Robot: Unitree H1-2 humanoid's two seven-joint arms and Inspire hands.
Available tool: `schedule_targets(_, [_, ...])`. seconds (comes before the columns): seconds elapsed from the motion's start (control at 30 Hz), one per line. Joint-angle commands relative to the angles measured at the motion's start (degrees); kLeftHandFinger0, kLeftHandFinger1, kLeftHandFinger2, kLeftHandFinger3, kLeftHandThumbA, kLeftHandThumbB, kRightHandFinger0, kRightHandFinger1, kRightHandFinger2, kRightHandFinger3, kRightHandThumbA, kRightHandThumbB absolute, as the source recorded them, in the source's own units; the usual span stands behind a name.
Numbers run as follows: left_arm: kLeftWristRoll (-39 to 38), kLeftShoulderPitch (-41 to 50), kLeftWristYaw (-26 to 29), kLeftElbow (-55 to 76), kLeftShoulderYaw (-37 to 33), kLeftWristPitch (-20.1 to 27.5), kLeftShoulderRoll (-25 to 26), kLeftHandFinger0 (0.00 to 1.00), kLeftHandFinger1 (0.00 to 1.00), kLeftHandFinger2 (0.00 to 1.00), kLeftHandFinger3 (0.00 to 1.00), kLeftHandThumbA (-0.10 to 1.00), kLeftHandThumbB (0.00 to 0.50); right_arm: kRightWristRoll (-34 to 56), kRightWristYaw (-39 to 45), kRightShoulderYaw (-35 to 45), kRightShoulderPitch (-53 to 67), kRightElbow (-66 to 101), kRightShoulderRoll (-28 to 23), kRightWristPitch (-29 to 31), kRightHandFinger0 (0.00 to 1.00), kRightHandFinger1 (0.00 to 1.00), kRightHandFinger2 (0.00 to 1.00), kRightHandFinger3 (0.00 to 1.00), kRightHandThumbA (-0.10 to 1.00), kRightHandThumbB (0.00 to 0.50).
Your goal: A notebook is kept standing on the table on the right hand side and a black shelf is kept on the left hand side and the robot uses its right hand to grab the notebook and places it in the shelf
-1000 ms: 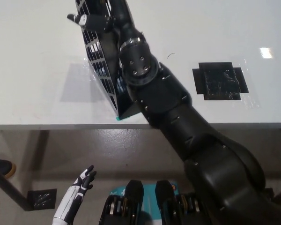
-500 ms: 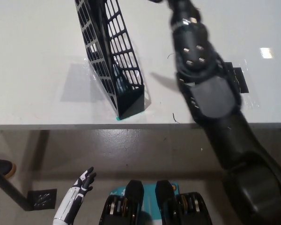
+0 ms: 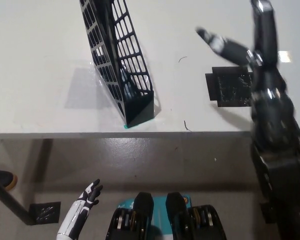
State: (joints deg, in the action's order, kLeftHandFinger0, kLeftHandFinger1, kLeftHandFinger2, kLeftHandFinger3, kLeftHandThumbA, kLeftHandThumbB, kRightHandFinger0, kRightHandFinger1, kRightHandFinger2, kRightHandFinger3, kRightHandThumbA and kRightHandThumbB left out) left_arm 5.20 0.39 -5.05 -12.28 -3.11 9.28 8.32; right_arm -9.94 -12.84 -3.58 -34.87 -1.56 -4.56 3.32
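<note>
At the lower left, below the table edge, the white left hand [image 3: 89, 193] is hanging over the floor with its fingers spread and nothing in them. A dark shoe [image 3: 1, 177] is peeking in at the far left edge, mostly cut off.

On the white table [image 3: 35, 60], the black shelf [image 3: 121, 65] is standing left of centre. It is a wire-grid rack whose long axis is running from the top of the picture down toward the table's near edge, its closed base end pointing toward the robot and sitting just at that edge (the upper end is cut off by the frame). The notebook [image 3: 124, 87] is sitting inside it, showing only as dark, faintly bluish patches behind the grid near the base; its outline and which way it is facing are hard to make out.

Right of the shelf, a black tape patch [image 3: 229, 89] is lying flat on the table, partly covered by the arm. Above it the black right hand [image 3: 242, 42] is hovering well apart from the shelf, fingers splayed wide and holding nothing, somewhat blurred.
</note>
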Motion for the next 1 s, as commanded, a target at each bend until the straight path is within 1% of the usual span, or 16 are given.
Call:
schedule_targets(0.0, [1.01,-1.26,0.24,0.94,-0.25,2.06,0.71,1.00,1.00,1.00,1.00,1.00,0.166,3.82,5.96,0.18,16.05,44.57,-3.97,-1.64,1.00,1.00,1.00,1.00,1.00,0.317])
schedule_targets(0.07, [0.82,-1.26,0.21,1.01,-0.21,2.16,0.60,1.00,1.00,1.00,1.00,1.00,0.156,2.82,5.23,-1.29,21.48,41.85,-2.68,2.35,1.00,1.00,1.00,1.00,1.00,0.276])
schedule_targets(0.1, [0.63,-1.11,0.17,1.15,-0.12,2.00,0.57,1.00,1.00,1.00,1.00,1.00,0.152,3.34,4.57,-2.40,24.70,39.99,-1.34,3.74,1.00,1.00,1.00,1.00,1.00,0.269])
schedule_targets(0.13, [0.91,-1.10,0.38,1.28,-0.08,1.96,0.61,1.00,1.00,1.00,1.00,1.00,0.152,4.04,4.39,-3.09,26.82,38.92,-0.60,3.68,1.00,1.00,1.00,1.00,1.00,0.283])
schedule_targets(0.17, [0.98,-1.25,0.53,1.26,-0.01,1.87,0.55,1.00,1.00,1.00,1.00,1.00,0.158,3.06,4.52,-3.60,28.73,37.01,-0.77,5.30,1.00,1.00,1.00,1.00,1.00,0.232])
schedule_targets(0.23, [0.94,-1.34,0.68,1.00,-0.02,2.52,0.35,1.00,1.00,1.00,1.00,1.00,0.154,2.98,4.60,-4.17,32.15,32.22,-1.00,8.06,1.00,1.00,1.00,1.00,1.00,0.164])
schedule_targets(0.3, [0.65,-1.51,0.64,1.07,0.05,2.32,0.13,1.00,1.00,1.00,1.00,1.00,0.160,3.57,4.65,-4.31,33.70,30.29,-0.60,7.96,1.00,1.00,1.00,1.00,1.00,0.161])
schedule_targets(0.33, [0.49,-1.52,0.62,1.10,0.09,2.49,0.05,1.00,1.00,1.00,1.00,1.00,0.150,6.09,4.45,-4.26,36.05,26.25,0.43,8.64,1.00,1.00,1.00,1.00,1.00,0.177])
schedule_targets(0.4, [1.21,-1.72,1.10,1.37,0.04,2.29,-0.03,1.00,1.00,1.00,1.00,1.00,0.160,8.37,4.40,-3.88,38.06,20.56,1.44,10.98,1.00,1.00,1.00,1.00,1.00,0.164])
schedule_targets(0.43, [1.19,-1.91,1.06,1.45,0.10,2.10,0.05,1.00,1.00,1.00,1.00,1.00,0.161,8.41,4.48,-3.71,38.56,18.47,1.64,11.54,1.00,1.00,1.00,1.00,1.00,0.174])
schedule_targets(0.47, [1.02,-1.98,0.94,1.72,0.20,1.99,0.13,1.00,1.00,1.00,1.00,1.00,0.160,10.13,5.08,-3.07,39.79,14.75,2.18,10.61,1.00,1.00,1.00,1.00,1.00,0.220])
schedule_targets(0.5, [0.92,-2.07,0.85,1.71,0.26,2.04,0.24,1.00,1.00,1.00,1.00,1.00,0.160,10.17,5.11,-2.74,40.08,12.96,2.34,11.27,1.00,1.00,1.00,1.00,1.00,0.200])
schedule_targets(0.57, [0.42,-2.40,0.54,1.77,0.44,1.93,0.39,1.00,1.00,1.00,1.00,1.00,0.159,10.29,5.19,-1.98,40.28,9.16,2.46,12.69,1.00,1.00,1.00,1.00,1.00,0.194])
schedule_targets(0.6, [0.86,-2.66,0.82,1.57,0.39,2.35,0.40,1.00,1.00,1.00,1.00,1.00,0.149,11.46,5.76,-1.52,40.43,6.05,2.41,13.50,1.00,1.00,1.00,1.00,1.00,0.170])
schedule_targets(0.77, [1.09,-3.60,1.22,0.74,0.35,2.59,-0.15,1.00,1.00,1.00,1.00,1.00,0.142,12.09,6.90,-0.68,39.39,1.11,2.35,13.30,1.00,1.00,1.00,1.00,1.00,0.168])
schedule_targets(0.97, [0.99,-4.72,1.35,0.35,0.63,2.73,-0.20,1.00,1.00,1.00,1.00,1.00,0.159,13.10,7.93,0.37,37.04,-2.84,2.91,14.20,1.00,1.00,1.00,1.00,1.00,0.169])
